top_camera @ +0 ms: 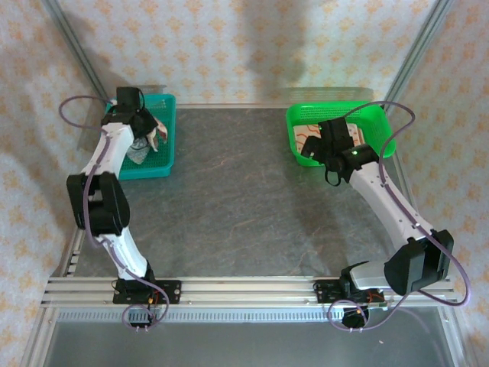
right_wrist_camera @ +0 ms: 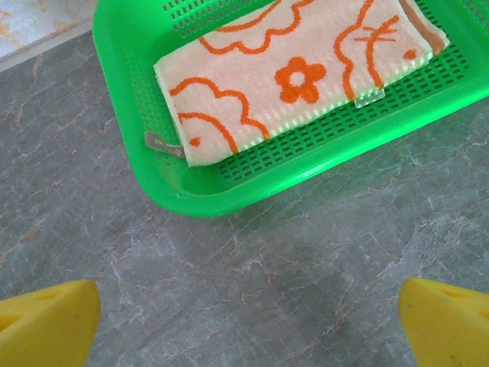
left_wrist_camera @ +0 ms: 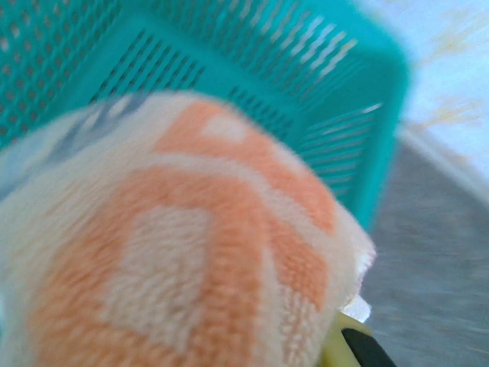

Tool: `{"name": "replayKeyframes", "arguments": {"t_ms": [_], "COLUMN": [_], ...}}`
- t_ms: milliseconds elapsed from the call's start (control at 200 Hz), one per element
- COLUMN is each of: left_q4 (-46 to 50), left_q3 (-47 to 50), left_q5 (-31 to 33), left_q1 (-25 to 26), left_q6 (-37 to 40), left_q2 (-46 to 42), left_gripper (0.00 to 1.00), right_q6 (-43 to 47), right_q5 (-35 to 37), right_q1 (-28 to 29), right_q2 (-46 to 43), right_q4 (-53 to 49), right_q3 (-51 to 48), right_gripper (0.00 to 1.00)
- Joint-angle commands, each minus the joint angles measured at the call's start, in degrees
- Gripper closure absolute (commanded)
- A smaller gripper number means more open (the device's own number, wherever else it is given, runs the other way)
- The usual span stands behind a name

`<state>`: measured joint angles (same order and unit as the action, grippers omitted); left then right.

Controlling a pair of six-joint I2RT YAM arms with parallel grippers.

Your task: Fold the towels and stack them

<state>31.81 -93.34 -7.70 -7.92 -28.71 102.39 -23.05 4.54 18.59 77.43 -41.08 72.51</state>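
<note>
Terry cloth, orange on cream, jammed right up against the left wrist camera. That's the bunched towel (left_wrist_camera: pixel 191 252) over the teal basket (left_wrist_camera: pixel 306 84) at the far left of the table (top_camera: pixel 244 206). The left gripper (top_camera: pixel 147 131) is up above that basket with its jaws pinched tight. Going by how the cloth crowds the lens, I'd say there's a fold of that towel between them. One yellow fingertip (left_wrist_camera: pixel 336 348) peeks out under the cloth.

So the step looks like fishing a towel out to fold it. How I'd do it: lift straight up and slowly until the whole cloth hangs clear of the rim, since the mesh wall could snag it or drag the light basket along. Then carry it to the open middle of the table and lay it flat before any folding. I can't tell if the pinch caught one layer or more, so watch that on the lift.

The right gripper (right_wrist_camera: pixel 248 321) hangs spread wide, holding nothing, over bare table just in front of the green basket (right_wrist_camera: pixel 130 92). A folded towel (right_wrist_camera: pixel 290 76) with an orange flower lies flat in there.

Labels: there's a small grey tag (right_wrist_camera: pixel 157 143) at that towel's corner and a pale tag (right_wrist_camera: pixel 369 97) on its near edge, both too small to read. No brand or lettering I can make out.
</note>
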Motion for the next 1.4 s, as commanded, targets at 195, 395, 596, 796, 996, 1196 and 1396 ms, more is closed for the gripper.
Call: {"name": "replayKeyframes", "arguments": {"t_ms": [195,395,596,796,996,1196,1396], "left_q4": [3.2,0.4,-5.9,-7.3,-7.6,-8.2,-10.1], "left_q3": [-11.4,-8.5,9.6,22.4,28.2,32.2,34.1], "left_q5": [-9.7,-13.9,-13.5,-12.5,-10.7,-10.0,-10.5], "left_q1": [10.3,23.4,33.5,38.9,38.9,38.9,38.9], "left_q6": [-4.3,-7.0,-9.9,-9.4,-9.2,-9.0,-11.0], "left_q2": [-8.7,-8.5,-9.7,-8.4,-10.2,-10.0,-9.9], "left_gripper": [1.00,1.00,1.00,0.25,0.23,0.28,0.38], "right_q6": [-2.3,-2.7,-2.9,-2.8,-2.9,-4.6,-4.8], "right_q5": [-0.9,-1.5,-2.4,-3.7,-4.2,-9.8,-11.2], "right_q1": [0.3,0.6,1.2,2.8,7.7,8.9,8.9], "right_q2": [2.5,2.3,1.6,2.4,6.4,11.7,18.2], "right_q4": [3.6,4.3,4.8,5.0,5.4,10.1,12.9], "right_q3": [0.0,-1.1,-3.4,-5.4,-6.5,-9.7,-8.0], "right_gripper": [0.01,0.01,0.01,0.01,0.01,0.08,0.42]}}
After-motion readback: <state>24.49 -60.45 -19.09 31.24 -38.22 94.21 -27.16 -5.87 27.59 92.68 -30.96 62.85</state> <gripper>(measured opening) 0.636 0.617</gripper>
